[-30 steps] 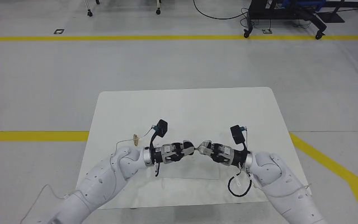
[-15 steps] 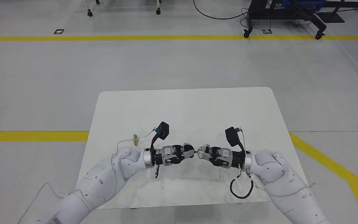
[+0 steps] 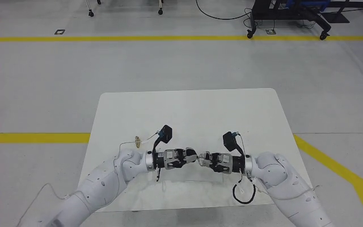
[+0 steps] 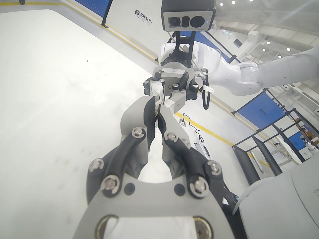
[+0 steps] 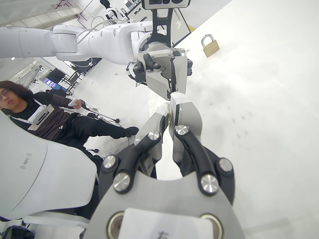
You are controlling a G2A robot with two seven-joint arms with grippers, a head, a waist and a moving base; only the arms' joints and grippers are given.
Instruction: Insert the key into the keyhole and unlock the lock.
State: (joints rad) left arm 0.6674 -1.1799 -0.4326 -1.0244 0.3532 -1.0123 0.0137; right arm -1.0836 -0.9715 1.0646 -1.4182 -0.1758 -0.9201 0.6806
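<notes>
High above the counter [image 3: 187, 108], the left hand [image 3: 194, 154] and right hand [image 3: 203, 156] meet tip to tip, both pressed together; the lock [image 3: 138, 139] lies well apart.

Past the edge of the table [image 4: 49, 75] stands a white panel [image 4: 143, 18] that carries a dark round logo with one word in capitals beside it, legible. A blue panel [image 4: 261, 111] farther along bears a small white mark, too small to read. On the floor beside a yellow line is a small square socket [image 4: 183, 122] with a dark cable. A white label [image 5: 163, 227] at the base of the right gripper [image 5: 172, 105] shows one dark character, cut off by the picture's edge.
</notes>
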